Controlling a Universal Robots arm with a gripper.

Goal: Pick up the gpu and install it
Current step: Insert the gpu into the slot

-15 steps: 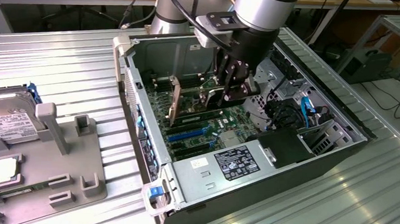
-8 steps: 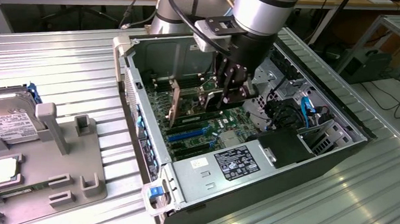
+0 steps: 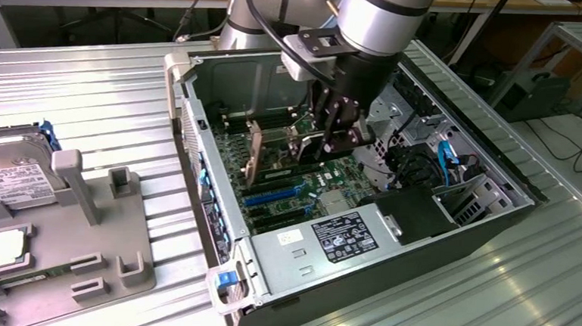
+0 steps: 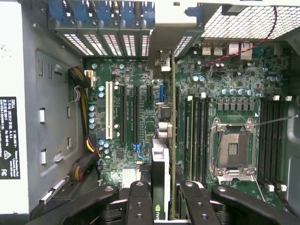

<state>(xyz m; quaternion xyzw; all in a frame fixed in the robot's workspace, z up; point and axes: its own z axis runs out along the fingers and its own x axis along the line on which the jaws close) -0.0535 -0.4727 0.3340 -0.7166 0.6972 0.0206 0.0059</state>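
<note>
Inside the open computer case (image 3: 305, 270), as the exterior view shows it, the arm reaches down from above and the gripper (image 3: 333, 139) is clamped narrow on the gpu (image 3: 281, 156). The card stands on edge over the motherboard (image 3: 300, 190), near the middle of the case, with its metal bracket end turned toward the exterior view's left. Whether its lower edge sits in a slot cannot be told. At the case's near end lies the power supply (image 3: 342, 238) with its black label. Outside the case, well apart on the metal table (image 3: 525, 298), a grey fixture (image 3: 63, 255) carries a hard drive (image 3: 12, 172).

From the wrist view, looking down into the case, the gpu (image 4: 160, 168) shows edge-on, held between the black fingers (image 4: 139, 197) of the gripper (image 4: 165, 192), one on each face. The card runs across the motherboard (image 4: 140, 75) toward the case's rear wall, where its silvery bracket meets the row of blue latches (image 4: 103, 11). A white expansion slot (image 4: 108, 110) lies to one side of the card and the empty processor socket (image 4: 233, 147) to the other.
</note>
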